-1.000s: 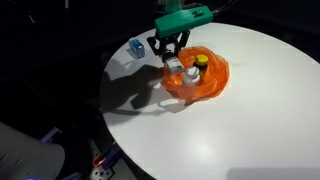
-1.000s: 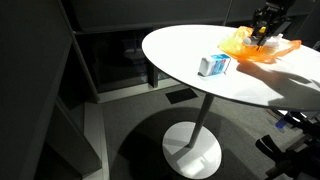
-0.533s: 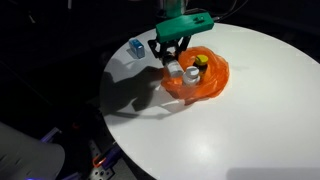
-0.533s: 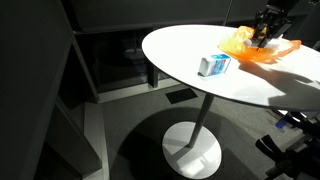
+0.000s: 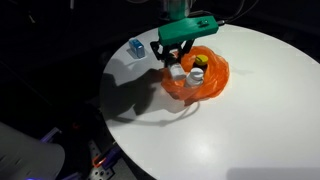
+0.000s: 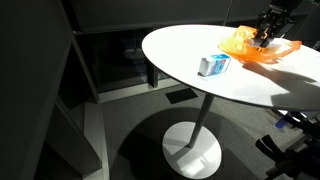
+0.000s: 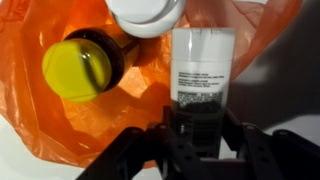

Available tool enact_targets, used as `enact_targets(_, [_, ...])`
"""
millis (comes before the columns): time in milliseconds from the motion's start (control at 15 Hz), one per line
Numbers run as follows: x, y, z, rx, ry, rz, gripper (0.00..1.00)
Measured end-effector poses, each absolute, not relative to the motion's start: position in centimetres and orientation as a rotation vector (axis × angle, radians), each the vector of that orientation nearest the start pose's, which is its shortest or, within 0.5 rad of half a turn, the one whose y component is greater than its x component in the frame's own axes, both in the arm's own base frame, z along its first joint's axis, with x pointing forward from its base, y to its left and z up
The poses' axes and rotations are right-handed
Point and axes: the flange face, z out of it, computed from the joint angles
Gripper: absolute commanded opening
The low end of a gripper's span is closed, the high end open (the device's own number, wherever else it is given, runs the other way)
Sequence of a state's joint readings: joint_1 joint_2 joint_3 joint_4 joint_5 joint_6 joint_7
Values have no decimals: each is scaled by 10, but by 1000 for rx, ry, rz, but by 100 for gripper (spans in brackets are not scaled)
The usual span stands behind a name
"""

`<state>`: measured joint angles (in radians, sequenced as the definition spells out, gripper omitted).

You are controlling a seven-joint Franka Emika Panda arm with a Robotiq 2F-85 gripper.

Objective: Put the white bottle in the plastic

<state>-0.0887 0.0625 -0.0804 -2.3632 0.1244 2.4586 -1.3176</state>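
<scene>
White bottle [image 7: 203,62] base behind hand [image 7: 200,128]

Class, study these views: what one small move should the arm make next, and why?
Probably open the claw. The white bottle already lies inside the orange plastic bag, beside a yellow-capped bottle, and the claw's fingers are still closed on it, so it still has to be let go; a straight rise afterwards should avoid snagging the bag.
</scene>
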Motion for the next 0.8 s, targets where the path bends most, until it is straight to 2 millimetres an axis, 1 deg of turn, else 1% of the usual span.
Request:
enact_targets(133, [500, -88, 303, -2689, -1552, -118, 89])
enact_targets(200, [500, -88, 303, -2690, -1551, -118, 98])
enact_targets(267, [500, -88, 303, -2690, -1551, -118, 100])
enact_targets(533, [500, -84, 306, -2686, -1561, -124, 100])
enact_targets(667, [500, -78, 311, -2679, -1557, -119, 100])
enact_targets(800, [497, -70, 319, -2683, -1518, -102, 100])
